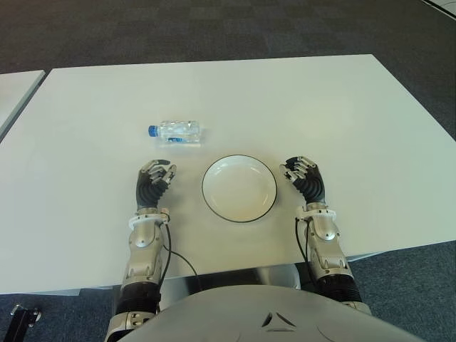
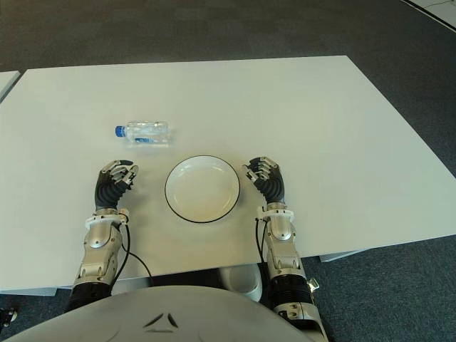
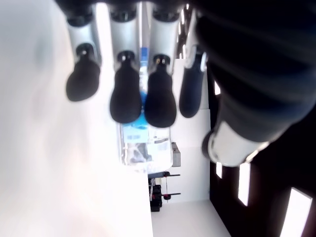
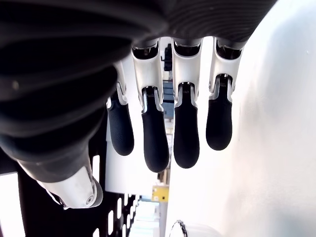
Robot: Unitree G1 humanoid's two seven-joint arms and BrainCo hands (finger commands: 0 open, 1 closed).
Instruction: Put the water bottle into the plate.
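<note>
A small clear water bottle point(image 1: 178, 131) with a blue cap lies on its side on the white table point(image 1: 285, 100), cap pointing left. A white plate point(image 1: 239, 187) with a dark rim sits nearer the front edge, with nothing in it. My left hand point(image 1: 156, 176) shows just left of the plate and a short way in front of the bottle, fingers relaxed and holding nothing. In the left wrist view the bottle point(image 3: 140, 148) appears beyond the fingertips point(image 3: 125, 102). My right hand point(image 1: 302, 171) shows just right of the plate, also relaxed and holding nothing.
A second white table's corner point(image 1: 14, 89) shows at the far left. Dark carpet point(image 1: 214, 28) surrounds the table. A black cable point(image 1: 174, 260) runs from my left forearm over the front edge.
</note>
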